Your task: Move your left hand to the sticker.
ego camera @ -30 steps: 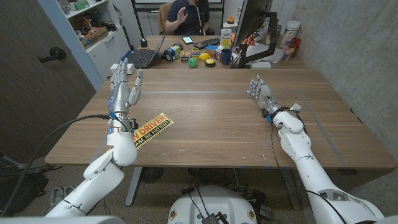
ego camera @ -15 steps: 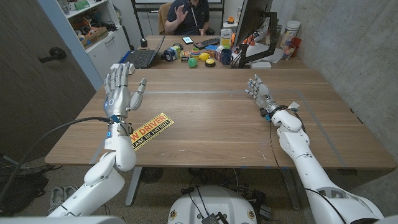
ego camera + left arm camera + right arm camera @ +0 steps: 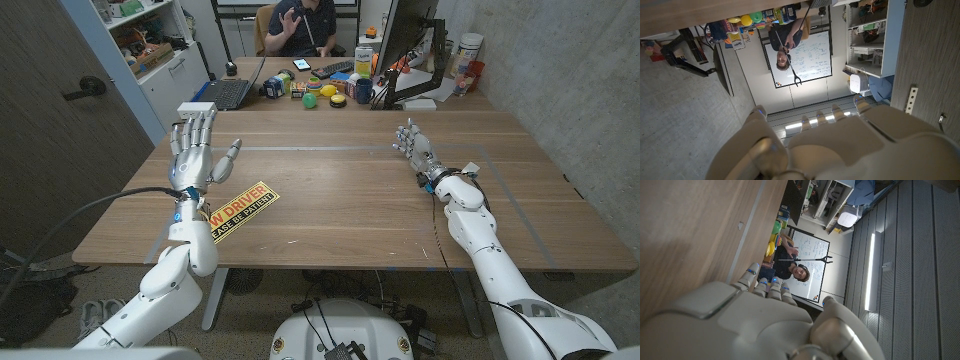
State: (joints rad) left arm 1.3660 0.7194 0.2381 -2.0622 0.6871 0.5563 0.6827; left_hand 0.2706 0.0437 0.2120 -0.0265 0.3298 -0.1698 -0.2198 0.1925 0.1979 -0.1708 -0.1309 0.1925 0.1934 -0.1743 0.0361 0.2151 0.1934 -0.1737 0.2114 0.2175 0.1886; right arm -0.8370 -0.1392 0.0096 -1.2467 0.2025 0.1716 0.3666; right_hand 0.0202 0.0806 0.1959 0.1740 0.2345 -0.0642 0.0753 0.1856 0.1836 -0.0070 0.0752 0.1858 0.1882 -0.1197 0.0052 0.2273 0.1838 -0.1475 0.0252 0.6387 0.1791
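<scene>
Head view, wooden table (image 3: 350,200), sticker (image 3: 243,209), person (image 3: 300,25) behind, cluttered desk.

1 sticker (image 3: 243,209) on bench (image 3: 350,200). 2 robot hands: left hand (image 3: 196,153), right hand (image 3: 414,146). 1 laptop (image 3: 228,92), 1 monitor (image 3: 405,40), 1 person (image 3: 300,22) at back.
</scene>
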